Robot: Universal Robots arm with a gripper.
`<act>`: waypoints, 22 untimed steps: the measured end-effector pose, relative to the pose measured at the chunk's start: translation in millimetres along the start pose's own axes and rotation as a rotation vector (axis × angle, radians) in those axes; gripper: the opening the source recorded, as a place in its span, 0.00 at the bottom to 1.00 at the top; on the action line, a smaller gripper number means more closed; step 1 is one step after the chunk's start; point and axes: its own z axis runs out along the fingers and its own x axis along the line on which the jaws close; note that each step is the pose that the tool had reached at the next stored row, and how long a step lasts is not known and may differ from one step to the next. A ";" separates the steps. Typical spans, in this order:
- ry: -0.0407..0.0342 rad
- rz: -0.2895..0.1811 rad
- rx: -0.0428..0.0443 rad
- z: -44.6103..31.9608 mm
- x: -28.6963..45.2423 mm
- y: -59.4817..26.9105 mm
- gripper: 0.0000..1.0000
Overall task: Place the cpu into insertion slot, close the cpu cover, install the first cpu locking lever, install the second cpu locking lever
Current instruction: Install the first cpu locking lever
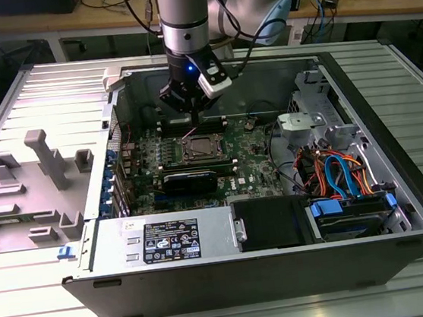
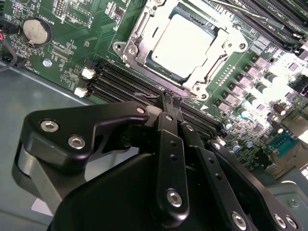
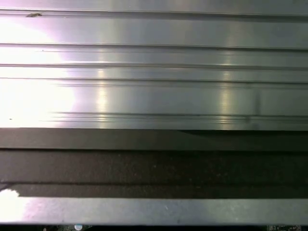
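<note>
Hand (image 2: 171,103) closed just beside the covered cpu (image 2: 185,45); first wrist view shows ribbed metal (image 3: 154,62).

Exterior view: even room light is falling over the scene; inside of the open computer case (image 1: 272,151) is sitting darker. Second wrist view: strong glare is washing out the cpu (image 2: 185,45) and nearby board; the close gripper (image 2: 172,102) is reading soft. First wrist view: ribbed metal panel (image 3: 154,72) is blooming white at one side.

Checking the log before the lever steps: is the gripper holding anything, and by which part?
Nothing held: the gripper has its fingertips shut together on nothing beside the cpu cover, with the cpu already seated.
</note>
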 end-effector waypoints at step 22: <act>0.0000 0.000 0.0001 19.5 -23.1 3.1 0.11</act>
